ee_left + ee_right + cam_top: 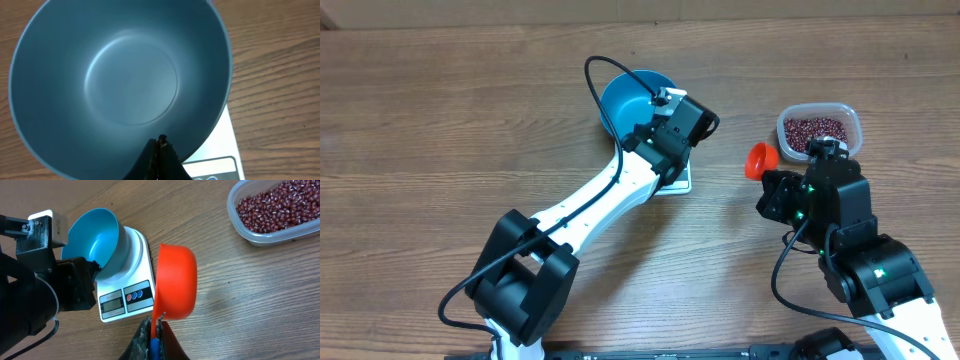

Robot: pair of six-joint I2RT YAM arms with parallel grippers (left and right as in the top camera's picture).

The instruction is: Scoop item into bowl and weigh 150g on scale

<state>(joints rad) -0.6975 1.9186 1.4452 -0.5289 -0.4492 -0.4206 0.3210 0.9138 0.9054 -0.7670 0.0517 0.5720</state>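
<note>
Evidently the setup step was in hand. The left end effector [160, 147] was pinched fully closed on the near rim of the blue bowl [130, 85]. That bowl sat on the white scale [137, 267], seemingly tilted, and held no beans.

The right end effector [155, 327] was clamped tight on the handle of the red scoop [176, 280], held over the desk [240, 295] between the scale and the clear tub [235, 210]. Whether the scoop carried anything could not be told. The maroon beans [280, 207] lay in the tub, well apart from the bowl.

By that, 0 scoops had gone in. The next move likely called for swinging the scoop to the tub and digging in. The bowl would need to sit flat and untouched for a true 150 g reading.
</note>
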